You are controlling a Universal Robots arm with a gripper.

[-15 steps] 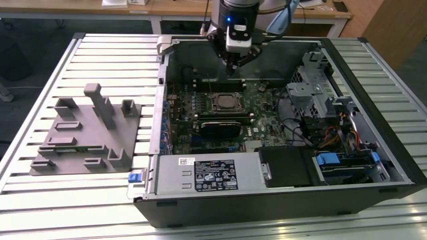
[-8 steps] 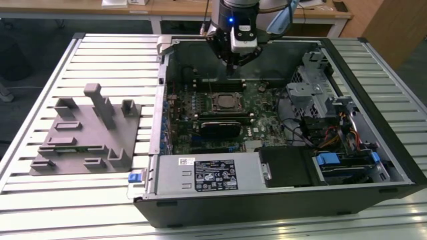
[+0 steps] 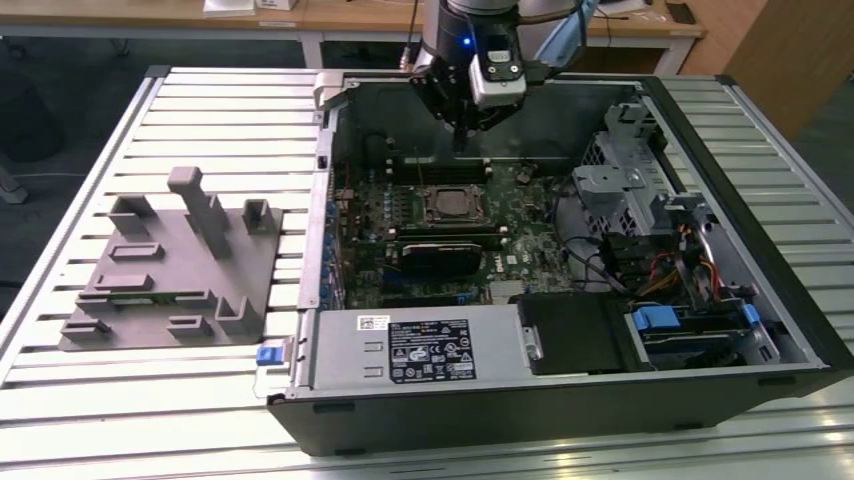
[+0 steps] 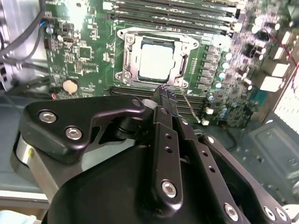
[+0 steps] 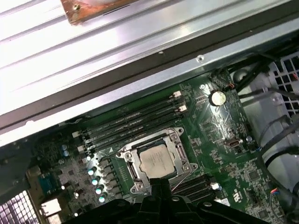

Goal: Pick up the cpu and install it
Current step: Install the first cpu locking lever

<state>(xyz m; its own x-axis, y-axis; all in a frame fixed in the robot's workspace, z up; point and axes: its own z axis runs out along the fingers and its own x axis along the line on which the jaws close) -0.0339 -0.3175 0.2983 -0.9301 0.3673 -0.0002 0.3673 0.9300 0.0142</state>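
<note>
The cpu [image 3: 450,203] is a pale silvery square lying flat inside the dark socket frame [image 3: 450,190] on the green motherboard [image 3: 534,235] of an open computer case. Both wrist views show the cpu [image 4: 157,60] [image 5: 156,161] seated within the metal-rimmed socket frame [image 4: 127,56]. My gripper [image 3: 462,138] hangs above the case's far side, a little beyond the socket. Its black fingers [image 4: 161,93] are pressed together with nothing between them, and their tips [image 5: 159,184] hang well above the board.
A grey plastic block with upright posts [image 3: 174,260] stands on the slatted table at the exterior view's left. Inside the case are a power supply [image 3: 414,345], a metal drive cage [image 3: 641,190], loose cables [image 3: 667,270] and memory slots [image 4: 187,7] beside the socket.
</note>
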